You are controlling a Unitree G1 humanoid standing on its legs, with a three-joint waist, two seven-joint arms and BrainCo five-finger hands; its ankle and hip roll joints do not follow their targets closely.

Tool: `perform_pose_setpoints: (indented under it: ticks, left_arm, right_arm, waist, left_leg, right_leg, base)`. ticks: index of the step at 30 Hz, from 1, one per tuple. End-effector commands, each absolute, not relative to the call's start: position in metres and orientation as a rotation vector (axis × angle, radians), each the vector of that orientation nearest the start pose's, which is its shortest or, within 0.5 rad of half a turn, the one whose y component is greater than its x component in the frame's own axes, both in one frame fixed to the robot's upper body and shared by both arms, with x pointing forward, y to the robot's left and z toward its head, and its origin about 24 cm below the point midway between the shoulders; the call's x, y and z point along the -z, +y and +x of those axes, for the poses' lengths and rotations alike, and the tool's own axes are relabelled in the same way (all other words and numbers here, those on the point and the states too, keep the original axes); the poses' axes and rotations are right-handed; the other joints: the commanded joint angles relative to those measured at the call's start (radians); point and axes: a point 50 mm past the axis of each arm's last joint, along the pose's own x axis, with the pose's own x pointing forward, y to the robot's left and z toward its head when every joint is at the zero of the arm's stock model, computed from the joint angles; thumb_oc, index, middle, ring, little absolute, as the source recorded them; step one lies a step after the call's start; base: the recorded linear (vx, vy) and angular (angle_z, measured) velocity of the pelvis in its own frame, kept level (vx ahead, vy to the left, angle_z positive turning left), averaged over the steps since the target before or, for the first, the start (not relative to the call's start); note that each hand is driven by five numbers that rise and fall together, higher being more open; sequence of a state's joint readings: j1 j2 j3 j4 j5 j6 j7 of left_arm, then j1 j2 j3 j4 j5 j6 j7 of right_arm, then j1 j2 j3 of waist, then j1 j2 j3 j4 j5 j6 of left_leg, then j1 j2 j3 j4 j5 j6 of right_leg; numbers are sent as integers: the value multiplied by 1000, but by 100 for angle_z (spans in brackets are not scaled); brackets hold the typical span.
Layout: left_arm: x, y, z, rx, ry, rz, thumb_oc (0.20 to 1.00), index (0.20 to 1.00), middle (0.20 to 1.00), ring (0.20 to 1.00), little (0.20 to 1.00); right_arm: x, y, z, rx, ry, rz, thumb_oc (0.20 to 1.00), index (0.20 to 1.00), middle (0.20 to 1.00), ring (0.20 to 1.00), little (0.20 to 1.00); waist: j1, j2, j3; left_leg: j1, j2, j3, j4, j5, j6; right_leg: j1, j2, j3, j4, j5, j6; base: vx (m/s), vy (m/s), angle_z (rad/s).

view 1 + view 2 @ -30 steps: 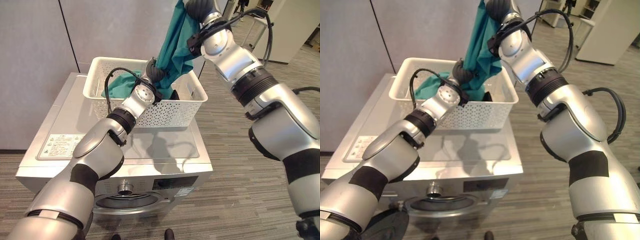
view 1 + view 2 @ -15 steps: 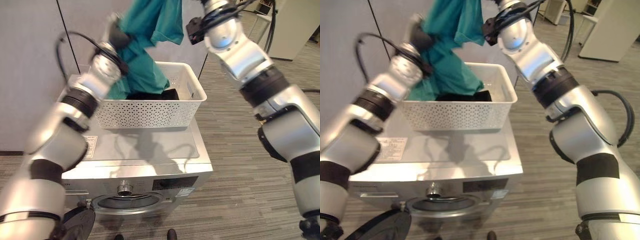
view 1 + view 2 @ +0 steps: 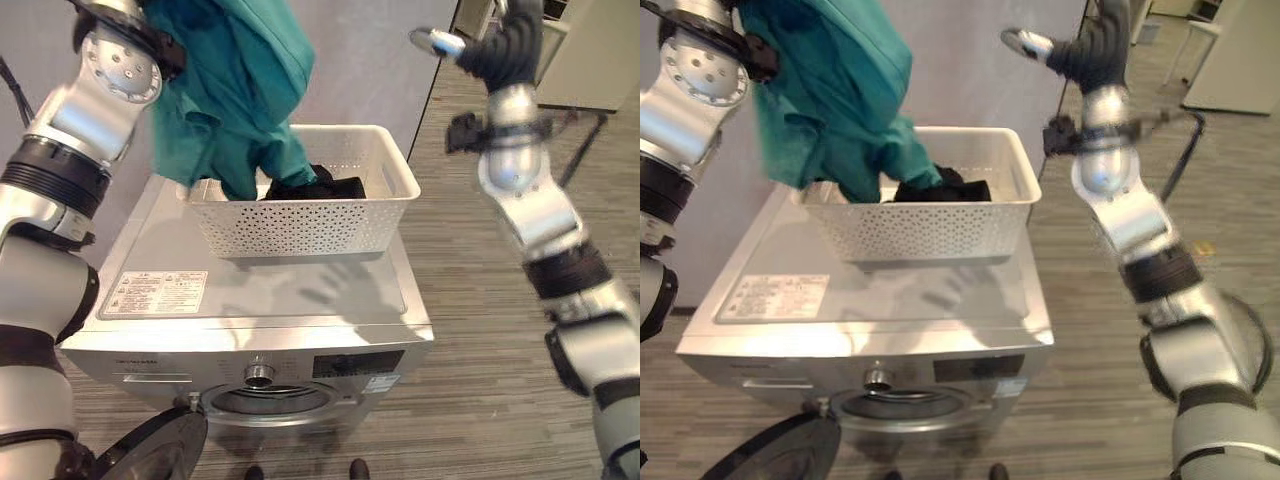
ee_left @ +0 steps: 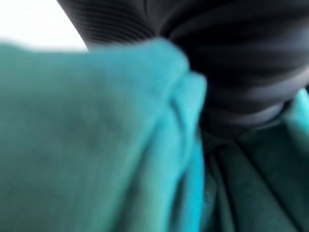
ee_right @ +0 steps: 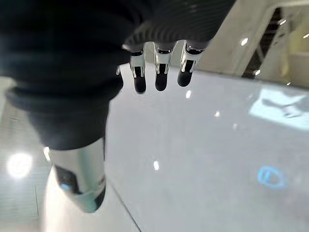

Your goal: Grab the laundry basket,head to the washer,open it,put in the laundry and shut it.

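A teal garment (image 3: pixel 235 90) hangs high over the white perforated laundry basket (image 3: pixel 300 225), with its lower end still dipping into the basket's left side. It is bunched at my left hand (image 3: pixel 158 45), raised at the upper left; the cloth presses against that hand's dark cover (image 4: pixel 241 58). Dark clothing (image 3: pixel 315 185) lies inside the basket. The basket stands on top of the silver washer (image 3: pixel 300 290), whose round door (image 3: pixel 150 455) is swung open at the lower left, baring the drum opening (image 3: pixel 265 400). My right hand (image 3: pixel 1090 50) is up at the right, away from the cloth, open with straight fingers (image 5: pixel 157 72).
Grey wall panels rise right behind the washer. Striped floor (image 3: pixel 480 300) stretches away to the right of it, with a pale cabinet (image 3: pixel 590 60) at the far right. The washer's lid in front of the basket is bare.
My left hand has carried the teal garment higher and further left. My right hand has let go of it and swung off to the right, fingers open.
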State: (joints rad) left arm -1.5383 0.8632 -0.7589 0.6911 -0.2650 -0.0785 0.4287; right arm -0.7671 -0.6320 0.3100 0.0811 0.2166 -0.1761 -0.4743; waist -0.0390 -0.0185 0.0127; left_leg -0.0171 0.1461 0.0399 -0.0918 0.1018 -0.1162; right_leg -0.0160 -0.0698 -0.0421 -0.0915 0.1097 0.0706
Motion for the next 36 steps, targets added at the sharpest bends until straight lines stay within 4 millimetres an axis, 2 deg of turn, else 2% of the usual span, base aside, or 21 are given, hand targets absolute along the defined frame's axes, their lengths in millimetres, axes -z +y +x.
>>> perform_pose_setpoints:
  ticks: [1, 2, 3, 6, 14, 18, 21, 22, 27, 30, 34, 36]
  left_arm:
    - [-490, 184, 324, -492, -1075, 733, 200, 200, 200, 200, 200]
    - [-490, 183, 325, -489, -1075, 734, 200, 200, 200, 200, 200]
    - [-500, 184, 317, -503, -1105, 735, 200, 200, 200, 200, 200]
    - [-512, 180, 307, -502, -1142, 749, 200, 200, 200, 200, 200]
    - [-542, 190, 280, -554, -1218, 689, 200, 200, 200, 200, 200]
    - [-559, 194, 260, -560, -1274, 634, 200, 200, 200, 200, 200]
    - [-562, 197, 255, -555, -1286, 589, 200, 200, 200, 200, 200]
    - [-565, 190, 255, -531, -1290, 579, 200, 200, 200, 200, 200]
    - [-559, 182, 262, -495, -1294, 564, 200, 200, 200, 200, 200]
    - [-554, 178, 262, -462, -1322, 543, 200, 200, 200, 200, 200]
    - [-546, 173, 249, -409, -1424, 511, 200, 200, 200, 200, 200]
    - [-544, 174, 247, -406, -1440, 509, 200, 200, 200, 200, 200]
  right_arm:
    - [-282, -171, 320, 47, -903, -417, 1000, 1000, 1000, 1000, 1000]
    - [-281, -172, 319, 48, -901, -416, 1000, 1000, 1000, 1000, 1000]
    - [-262, -176, 318, 20, -838, -378, 1000, 1000, 1000, 1000, 1000]
    - [-239, -179, 312, -27, -770, -383, 1000, 1000, 1000, 1000, 1000]
    - [-216, -176, 295, -142, -721, -494, 1000, 1000, 1000, 1000, 1000]
    - [-204, -178, 294, -173, -666, -530, 1000, 1000, 1000, 1000, 1000]
    - [-202, -176, 300, -166, -648, -504, 1000, 1000, 1000, 1000, 1000]
    - [-202, -174, 310, -146, -626, -472, 1000, 1000, 1000, 1000, 1000]
    - [-213, -159, 327, -108, -643, -411, 1000, 1000, 1000, 1000, 1000]
    - [-216, -152, 329, -97, -657, -363, 1000, 1000, 1000, 1000, 1000]
    - [-216, -154, 329, -53, -669, -356, 1000, 1000, 1000, 1000, 1000]
    - [-216, -154, 330, -49, -672, -360, 1000, 1000, 1000, 1000, 1000]
  waist:
    - [33, 65, -21]
    - [34, 63, -22]
    - [34, 68, -23]
    - [35, 73, -25]
    - [42, 77, -35]
    - [55, 78, -47]
    - [61, 76, -49]
    - [72, 74, -53]
    - [87, 69, -54]
    - [99, 65, -50]
    - [131, 52, -21]
    - [132, 55, -15]
  left_leg:
    - [52, 34, -115, 5, -117, 20]
    - [52, 34, -116, 5, -117, 20]
    - [52, 34, -116, 5, -116, 20]
    - [51, 33, -119, 5, -115, 20]
    - [50, 36, -117, 5, -110, 16]
    - [47, 37, -121, 5, -109, 14]
    - [47, 36, -123, 5, -109, 15]
    - [44, 35, -128, 5, -107, 15]
    - [39, 30, -140, 5, -104, 14]
    - [31, 33, -150, 5, -97, 11]
    - [8, 60, -170, 12, -58, -3]
    - [1, 66, -175, 14, -50, -7]
  right_leg:
    - [24, -69, -23, 4, -120, 75]
    - [25, -69, -24, 4, -120, 75]
    - [26, -71, -29, 4, -120, 78]
    - [26, -73, -33, 4, -121, 80]
    - [28, -77, -45, 4, -123, 85]
    - [27, -80, -56, 4, -123, 88]
    - [28, -79, -59, 4, -124, 88]
    - [32, -80, -64, 4, -125, 87]
    - [42, -82, -80, 4, -127, 82]
    - [46, -79, -91, 4, -131, 76]
    - [53, -52, -103, 4, -145, 59]
    - [53, -46, -108, 4, -146, 53]
  base:
    - [0, 0, 0]
    - [0, 0, 0]
    - [0, 0, 0]
    - [0, 0, 0]
    - [1, -5, 1]
    - [-3, 0, 4]
    - [-11, 2, 11]
    - [-22, 4, 11]
    - [-15, 0, 12]
    - [-17, -31, 17]
    - [-75, -100, 25]
    - [-95, -67, 18]
